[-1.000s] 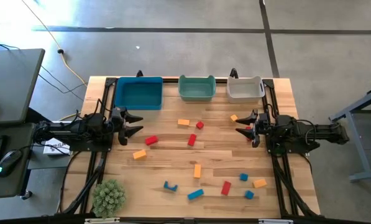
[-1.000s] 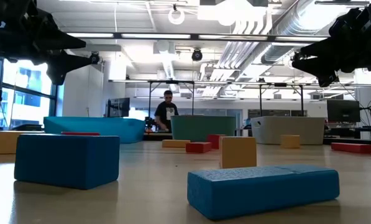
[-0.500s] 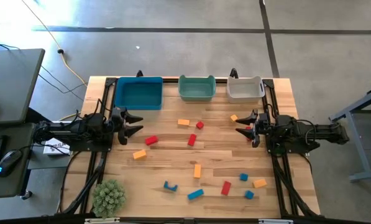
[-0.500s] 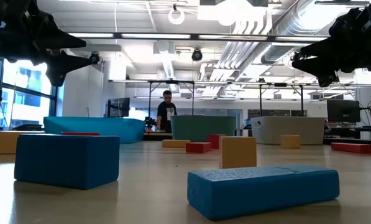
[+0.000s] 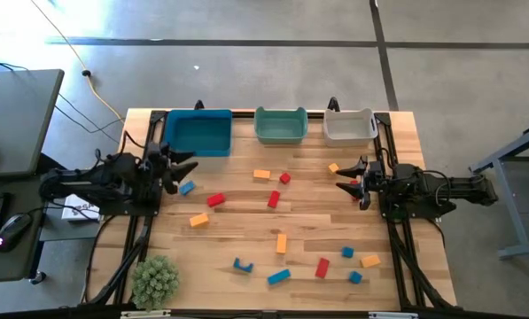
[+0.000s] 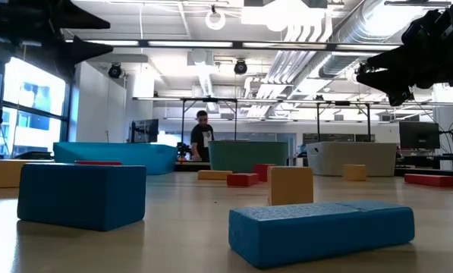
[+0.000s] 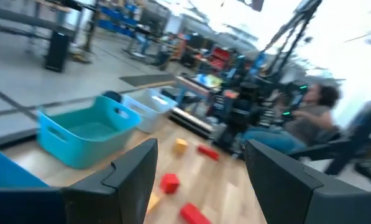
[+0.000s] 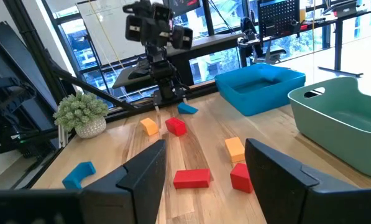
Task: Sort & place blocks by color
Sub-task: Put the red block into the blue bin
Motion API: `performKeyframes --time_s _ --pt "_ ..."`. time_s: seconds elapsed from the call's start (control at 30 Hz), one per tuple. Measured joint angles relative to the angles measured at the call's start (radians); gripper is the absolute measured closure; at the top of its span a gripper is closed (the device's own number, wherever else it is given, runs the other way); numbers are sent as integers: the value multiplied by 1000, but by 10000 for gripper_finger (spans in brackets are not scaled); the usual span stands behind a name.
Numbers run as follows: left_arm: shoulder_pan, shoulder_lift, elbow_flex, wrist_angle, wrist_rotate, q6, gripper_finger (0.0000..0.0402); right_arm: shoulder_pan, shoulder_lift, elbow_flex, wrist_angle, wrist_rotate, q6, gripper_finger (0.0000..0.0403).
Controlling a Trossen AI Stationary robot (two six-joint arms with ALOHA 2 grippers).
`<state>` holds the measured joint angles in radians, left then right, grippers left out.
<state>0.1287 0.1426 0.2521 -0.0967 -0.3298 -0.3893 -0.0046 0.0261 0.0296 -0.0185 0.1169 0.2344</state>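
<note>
Small red, blue and orange blocks lie scattered on the wooden table: an orange block (image 5: 261, 174), red ones (image 5: 274, 200) (image 5: 215, 200), a blue arch (image 5: 242, 265) and a blue bar (image 5: 278, 276) among them. My left gripper (image 5: 182, 167) is open in the air by the near right corner of the blue bin (image 5: 198, 133), and a blue block (image 5: 187, 187) lies on the table just beside it. My right gripper (image 5: 344, 178) is open above the table near an orange block (image 5: 333, 167). Both wrist views show open, empty fingers: the left gripper (image 7: 201, 149) and the right gripper (image 8: 205, 149).
A teal bin (image 5: 280, 126) and a white bin (image 5: 349, 126) stand beside the blue one along the far edge. A small green plant (image 5: 154, 281) sits at the near left corner. A person stands in the room beyond the table (image 6: 202, 136).
My left gripper has risen and swung a little toward the far edge and the blue bin, staying open. A blue block now shows on the table where the gripper hovered before. My right arm has kept still.
</note>
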Motion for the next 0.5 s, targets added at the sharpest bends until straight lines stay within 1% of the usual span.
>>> performKeyframes --time_s 0.17,0.5 --pt "0 132 119 -111 -42 7 170 0 0 0 0 0 0 195" --pt "1 415 322 -323 -48 -37 170 0 0 0 0 0 0 195"
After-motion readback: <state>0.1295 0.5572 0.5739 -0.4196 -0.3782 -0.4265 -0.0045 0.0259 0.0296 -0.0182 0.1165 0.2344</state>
